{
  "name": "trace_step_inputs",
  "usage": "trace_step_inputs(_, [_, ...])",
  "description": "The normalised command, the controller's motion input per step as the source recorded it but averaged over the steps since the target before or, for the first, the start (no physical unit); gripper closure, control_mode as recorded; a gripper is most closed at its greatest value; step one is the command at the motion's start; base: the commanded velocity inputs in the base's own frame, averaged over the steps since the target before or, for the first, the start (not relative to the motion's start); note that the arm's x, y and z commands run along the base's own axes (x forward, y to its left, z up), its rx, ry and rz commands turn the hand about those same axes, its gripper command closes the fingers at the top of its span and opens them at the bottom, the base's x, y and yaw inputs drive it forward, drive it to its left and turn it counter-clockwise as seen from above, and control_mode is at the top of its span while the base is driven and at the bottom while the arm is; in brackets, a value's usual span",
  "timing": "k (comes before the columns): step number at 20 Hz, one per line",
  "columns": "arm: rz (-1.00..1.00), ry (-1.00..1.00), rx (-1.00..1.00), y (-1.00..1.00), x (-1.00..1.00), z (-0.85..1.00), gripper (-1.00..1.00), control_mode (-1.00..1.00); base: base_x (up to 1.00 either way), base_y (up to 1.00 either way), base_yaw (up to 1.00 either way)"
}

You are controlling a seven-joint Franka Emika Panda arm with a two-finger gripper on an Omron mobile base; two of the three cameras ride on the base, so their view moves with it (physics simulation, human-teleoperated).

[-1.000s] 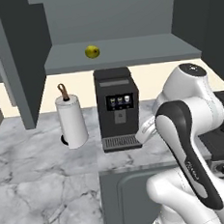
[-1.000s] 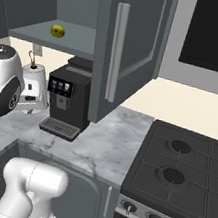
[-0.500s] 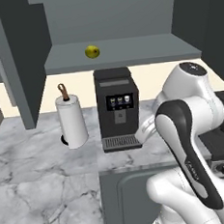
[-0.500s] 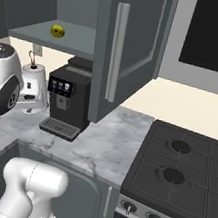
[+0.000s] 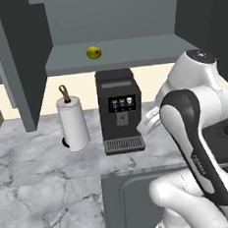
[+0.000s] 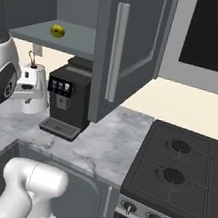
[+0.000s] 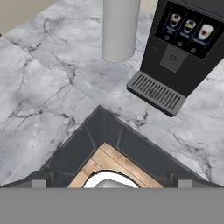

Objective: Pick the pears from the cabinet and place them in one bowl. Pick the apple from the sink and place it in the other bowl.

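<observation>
Resting alone on the open cabinet (image 5: 23,70) shelf, yellow-green apple (image 5: 94,52). Directly below, on the marble worktop (image 5: 37,168): black coffee machine (image 5: 118,110), paper towel roll (image 5: 73,123) just beside. Gripper (image 7: 109,180) spread wide, holding nothing, above the worktop corner.

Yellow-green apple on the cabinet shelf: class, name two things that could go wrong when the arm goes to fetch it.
1. The apple is round and lies loose on the flat shelf, so a slightly off approach by the open gripper could roll it away.
2. The open cabinet door juts out beside the shelf, and the coffee machine and paper towel roll stand just below; a wide swing of the arm could strike them.
</observation>
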Motion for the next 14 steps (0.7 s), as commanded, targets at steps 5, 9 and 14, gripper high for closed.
trace_step_inputs(5, [0.0,-0.02,0.0,0.03,0.0,0.35,-1.0,-1.0,0.0,0.0,0.0])
trace_step_inputs(9, [0.0,0.0,0.0,0.1,0.06,0.34,-1.0,-1.0,0.0,0.0,0.0])
trace_step_inputs(14, [0.0,0.0,0.0,0.1,0.02,0.31,-1.0,-1.0,0.0,0.0,0.0])
